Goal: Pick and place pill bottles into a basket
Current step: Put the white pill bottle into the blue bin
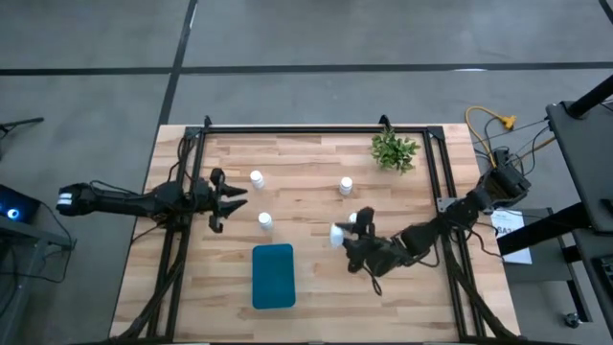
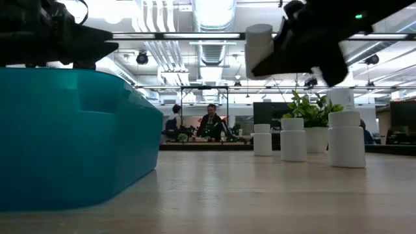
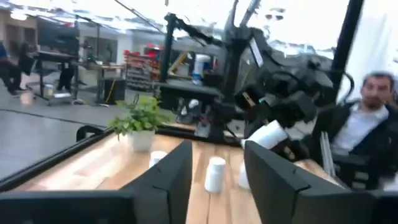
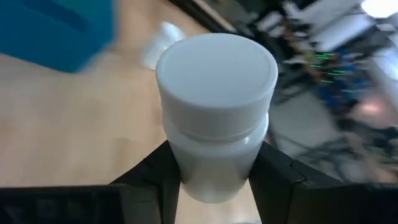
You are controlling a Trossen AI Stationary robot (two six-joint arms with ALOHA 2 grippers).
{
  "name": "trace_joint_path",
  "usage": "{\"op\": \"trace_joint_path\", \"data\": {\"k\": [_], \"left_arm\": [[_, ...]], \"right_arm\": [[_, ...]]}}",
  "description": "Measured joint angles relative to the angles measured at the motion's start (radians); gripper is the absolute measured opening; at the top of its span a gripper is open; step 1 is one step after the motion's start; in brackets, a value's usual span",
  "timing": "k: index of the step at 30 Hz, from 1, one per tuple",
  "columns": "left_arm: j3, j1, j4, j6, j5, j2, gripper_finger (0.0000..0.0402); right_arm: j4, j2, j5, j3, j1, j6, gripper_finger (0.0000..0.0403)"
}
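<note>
The right gripper, right of centre in the high view, is clamping a white capped bottle between its fingers, while the left gripper, at centre-left, is standing partly open and empty, up and to the left of the teal basket at bottom centre.

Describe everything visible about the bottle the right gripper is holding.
The held bottle is a small white cylinder with a wider round cap, smooth like plastic, with no label showing. The right gripper pinches its lower body between two dark fingers. It is off the table, standing roughly upright in the low view, its cap pointing upward; the basket lies to its left in the high view. Nothing else touches it.
</note>
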Motion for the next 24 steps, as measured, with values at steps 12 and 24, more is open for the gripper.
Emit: {"op": "trace_joint_path", "data": {"k": [12, 24], "left_arm": [[0.060, 0.000, 0.204, -0.082, 0.000, 0.154, 0.0180], [0.230, -0.020, 0.206, 0.166, 0.011, 0.485, 0.0180]], "right_arm": [[0.000, 0.000, 0.259, 0.129, -0.093, -0.293, 0.0138], [-0.348, 0.000, -0.201, 0.362, -0.165, -0.087, 0.0136]]}}
